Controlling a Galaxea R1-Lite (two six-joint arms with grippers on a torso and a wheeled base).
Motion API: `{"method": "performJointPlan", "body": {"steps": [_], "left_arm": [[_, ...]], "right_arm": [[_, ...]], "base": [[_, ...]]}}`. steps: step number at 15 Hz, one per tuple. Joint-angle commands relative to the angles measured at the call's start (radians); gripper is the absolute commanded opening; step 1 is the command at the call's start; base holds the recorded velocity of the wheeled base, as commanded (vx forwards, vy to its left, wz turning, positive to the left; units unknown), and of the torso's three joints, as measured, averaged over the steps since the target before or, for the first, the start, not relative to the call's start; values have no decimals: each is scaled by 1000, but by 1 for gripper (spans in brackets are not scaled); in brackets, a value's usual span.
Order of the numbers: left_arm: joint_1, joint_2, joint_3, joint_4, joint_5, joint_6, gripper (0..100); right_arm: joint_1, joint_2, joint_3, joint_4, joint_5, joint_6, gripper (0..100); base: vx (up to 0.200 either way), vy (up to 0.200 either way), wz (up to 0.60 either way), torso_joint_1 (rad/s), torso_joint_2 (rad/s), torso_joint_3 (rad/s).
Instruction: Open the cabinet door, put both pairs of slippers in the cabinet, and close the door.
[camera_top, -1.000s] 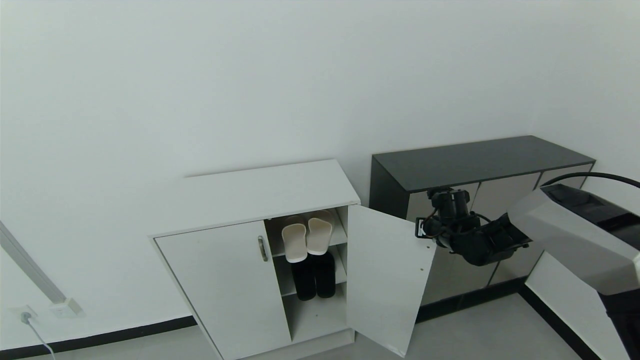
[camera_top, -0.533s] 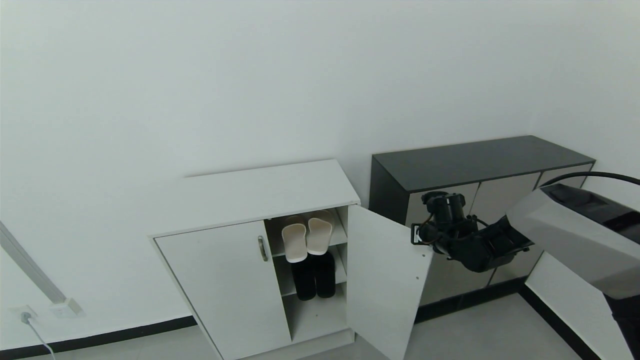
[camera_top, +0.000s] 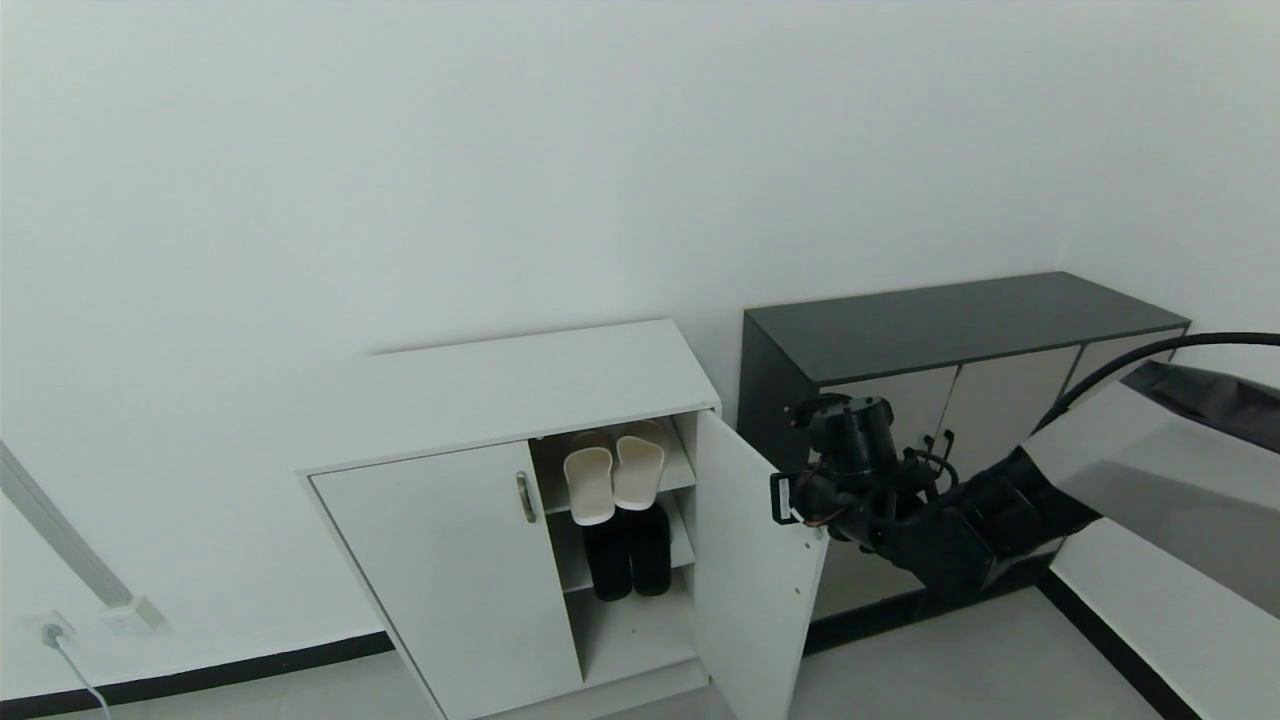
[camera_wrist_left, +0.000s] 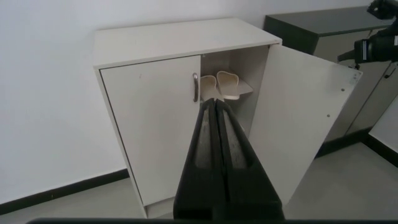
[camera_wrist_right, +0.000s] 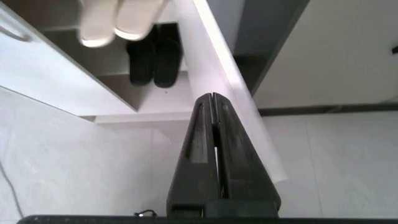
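Right end effector is clenched on nothing, tips pressed together. It sits at the top free corner of the white flat-panel cabinet door, on its outer face. Contact looks likely but I can't confirm it. Left end effector is also clenched w/ nothing in it, held on the near side and aimed at the white two-door cabinet, well apart from it.

Both pairs are in the right compartment: the cream foam slippers on the upper shelf, the black slippers on the shelf below. The door stands wide open, so the step in hand is prob. the closing push.

Risks, judged from here:
- Slip-off. Closed tips give a tiny contact patch right by the door's edge. As the panel swings, its angle vs. the tips changes, so they could slide past the corner and the door would end up ajar.
- Heels in the way. Both pairs seem to stick out past their shelf fronts, esp. the cream ones, which tilt down. If so, the door may hit them, bounce back or shove them askew, i.e. no full close.
- Too hard a push. The door could slam and rebound open.
- Tight space. The right arm works just beside the dark grey low sideboard on the right, so a wide follow-through could knock its front.
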Motion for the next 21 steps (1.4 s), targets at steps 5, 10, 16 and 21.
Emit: {"method": "performJointPlan", "body": {"steps": [5,10,16,21], "left_arm": [[1,1,0,0,2,-2,0],[1,1,0,0,2,-2,0],[1,1,0,0,2,-2,0],[1,1,0,0,2,-2,0]], "right_arm": [[34,-56,70,-46,2,-19,0],[-14,70,26,-63,-4,-46,0],[8,110,14,-61,-1,-46,0],[115,7,100,-75,48,-14,0]], "base": [[0,0,0,0,0,0],[0,0,0,0,0,0],[0,0,0,0,0,0],[0,0,0,0,0,0]]}}
